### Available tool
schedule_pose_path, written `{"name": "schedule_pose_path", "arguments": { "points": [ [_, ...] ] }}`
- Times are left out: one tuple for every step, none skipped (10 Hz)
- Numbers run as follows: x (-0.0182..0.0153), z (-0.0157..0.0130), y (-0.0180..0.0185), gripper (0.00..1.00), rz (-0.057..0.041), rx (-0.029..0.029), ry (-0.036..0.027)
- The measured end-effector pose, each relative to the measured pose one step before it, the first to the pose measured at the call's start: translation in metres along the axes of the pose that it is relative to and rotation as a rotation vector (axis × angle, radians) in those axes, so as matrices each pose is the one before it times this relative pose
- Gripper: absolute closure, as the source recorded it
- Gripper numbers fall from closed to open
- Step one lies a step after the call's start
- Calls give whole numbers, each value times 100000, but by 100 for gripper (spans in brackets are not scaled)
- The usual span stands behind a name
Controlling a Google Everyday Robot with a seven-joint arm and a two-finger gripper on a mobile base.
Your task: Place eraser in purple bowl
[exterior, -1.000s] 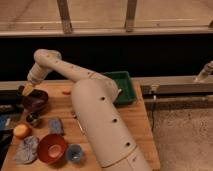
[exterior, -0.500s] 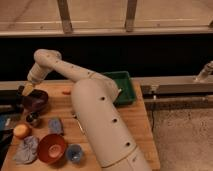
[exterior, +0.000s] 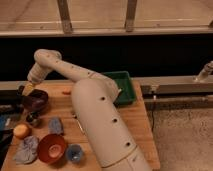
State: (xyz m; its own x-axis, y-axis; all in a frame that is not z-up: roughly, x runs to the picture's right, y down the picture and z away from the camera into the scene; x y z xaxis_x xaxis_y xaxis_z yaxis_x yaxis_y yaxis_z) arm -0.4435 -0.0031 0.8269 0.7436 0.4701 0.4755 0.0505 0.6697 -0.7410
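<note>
The purple bowl (exterior: 37, 101) sits at the far left of the wooden table (exterior: 135, 125). My gripper (exterior: 26, 90) is at the end of the white arm (exterior: 75, 80), just above the bowl's left rim. The black eraser does not show; it is hidden or out of view. A small dark shape next to the gripper cannot be told apart from it.
An orange-red bowl (exterior: 51, 148), a light-blue cup (exterior: 75, 152), a bluish pad (exterior: 55, 125), an orange fruit (exterior: 21, 131), a grey cloth (exterior: 26, 149) and a small dark round object (exterior: 34, 119) lie at the front left. A green tray (exterior: 123, 87) stands at the back.
</note>
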Motion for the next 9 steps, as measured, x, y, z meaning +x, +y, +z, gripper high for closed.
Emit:
{"name": "schedule_pose_path", "arguments": {
  "points": [
    [5,-13,-7,24,5,15,-5],
    [12,-3,-8,21,13,13,5],
    [-6,-6,0,20,-2,2,-10],
    [2,6,3,20,6,-10,3],
    [2,-6,-4,20,1,9,-1],
    [-1,4,2,20,-4,-4,2],
    [0,-2,-1,20,3,5,2],
    [-1,3,2,20,1,-6,-2],
    [-2,-1,0,20,-4,4,4]
  ]
}}
